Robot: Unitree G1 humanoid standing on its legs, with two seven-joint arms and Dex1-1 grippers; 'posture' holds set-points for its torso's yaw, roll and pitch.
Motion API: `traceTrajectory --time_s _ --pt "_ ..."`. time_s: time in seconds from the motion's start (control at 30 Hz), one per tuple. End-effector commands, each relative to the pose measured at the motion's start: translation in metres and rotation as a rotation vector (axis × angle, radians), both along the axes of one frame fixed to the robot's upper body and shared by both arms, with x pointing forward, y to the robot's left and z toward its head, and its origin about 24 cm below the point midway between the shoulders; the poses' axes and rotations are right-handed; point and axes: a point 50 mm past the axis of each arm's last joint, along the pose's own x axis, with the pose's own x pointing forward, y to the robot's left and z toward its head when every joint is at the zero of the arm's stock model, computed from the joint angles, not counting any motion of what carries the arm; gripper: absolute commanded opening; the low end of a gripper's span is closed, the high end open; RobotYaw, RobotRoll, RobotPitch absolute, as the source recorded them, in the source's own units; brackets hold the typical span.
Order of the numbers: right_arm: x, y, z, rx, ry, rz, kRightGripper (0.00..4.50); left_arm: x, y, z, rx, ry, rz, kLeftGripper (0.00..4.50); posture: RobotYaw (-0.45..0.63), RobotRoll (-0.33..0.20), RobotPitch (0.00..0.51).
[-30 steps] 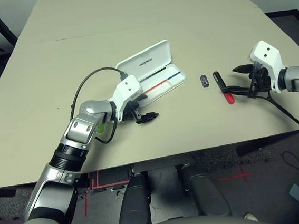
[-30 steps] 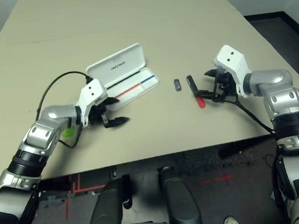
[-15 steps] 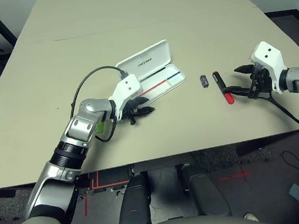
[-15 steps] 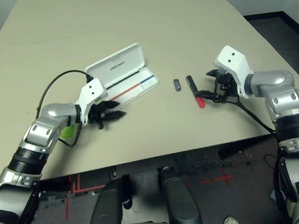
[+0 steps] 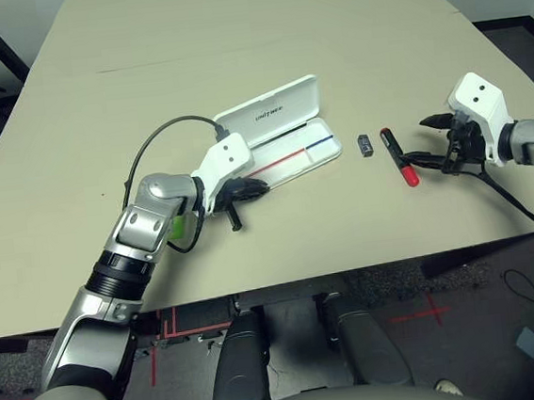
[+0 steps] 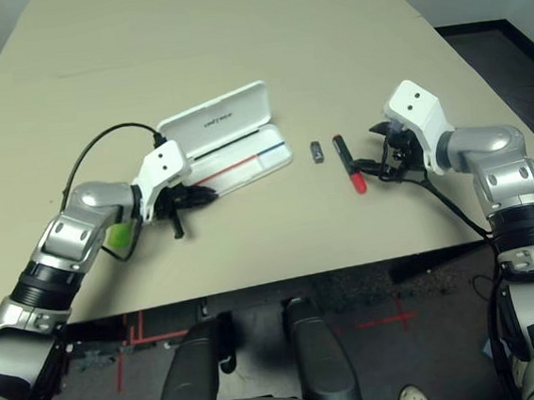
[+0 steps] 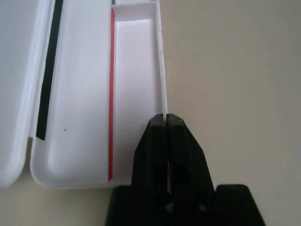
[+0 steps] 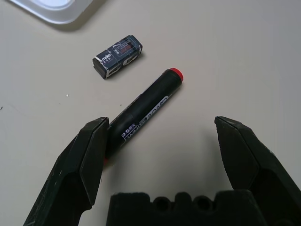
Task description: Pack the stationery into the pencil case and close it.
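The white pencil case point(image 5: 273, 114) lies open at mid-table, lid back, with a red-and-blue line in its tray point(image 7: 134, 70). My left gripper point(image 5: 259, 187) is at the tray's near left end, shut on its thin front wall point(image 7: 162, 80). To the right, a red marker point(image 5: 397, 156) and a small dark block point(image 5: 365, 144) lie on the table. My right gripper point(image 5: 424, 140) stands open just right of the marker. In the right wrist view the marker point(image 8: 141, 110) lies between the spread fingers, closer to one, and the block point(image 8: 117, 57) lies beyond. A lime-green spot point(image 5: 177, 226) shows beside my left wrist; what it is I cannot tell.
A black cable point(image 5: 153, 145) loops from my left wrist over the table. The beige table point(image 5: 232, 33) stretches far behind the case. Its front edge point(image 5: 349, 266) runs close below both grippers.
My left gripper has shut on the tray's front wall. The pencil case has slid a little to the right. The right gripper has stayed open beside the marker.
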Motion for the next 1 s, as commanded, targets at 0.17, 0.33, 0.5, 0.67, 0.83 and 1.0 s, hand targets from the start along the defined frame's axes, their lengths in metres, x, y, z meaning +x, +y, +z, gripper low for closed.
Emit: traceTrajectory --time_s 0.17,0.33,0.5,0.67,0.83,1.0 --pt "0.002 -0.001 -0.003 0.004 0.005 -0.003 4.5 -0.035 0.004 -0.006 0.065 0.041 -0.221 0.05 -0.07 0.0 0.203" --pt "0.003 0.0 -0.005 0.006 0.011 0.004 4.5 -0.041 0.004 -0.006 0.077 0.037 -0.253 0.05 -0.06 0.0 0.202" --pt "0.004 0.003 -0.006 0.011 0.021 0.02 4.5 -0.039 0.005 -0.007 0.077 0.026 -0.224 0.05 -0.05 0.0 0.2" --pt "0.004 0.005 -0.006 0.014 0.028 0.034 4.5 -0.038 0.005 -0.008 0.07 0.017 -0.199 0.25 -0.05 0.0 0.2" --pt "0.005 0.005 -0.005 0.011 0.029 0.038 4.5 -0.041 0.006 -0.002 0.041 -0.01 -0.2 1.89 -0.05 0.0 0.2" --pt "0.005 0.004 -0.005 0.01 0.033 0.042 4.5 -0.047 0.009 0.005 0.028 -0.018 -0.202 3.85 -0.04 0.0 0.202"
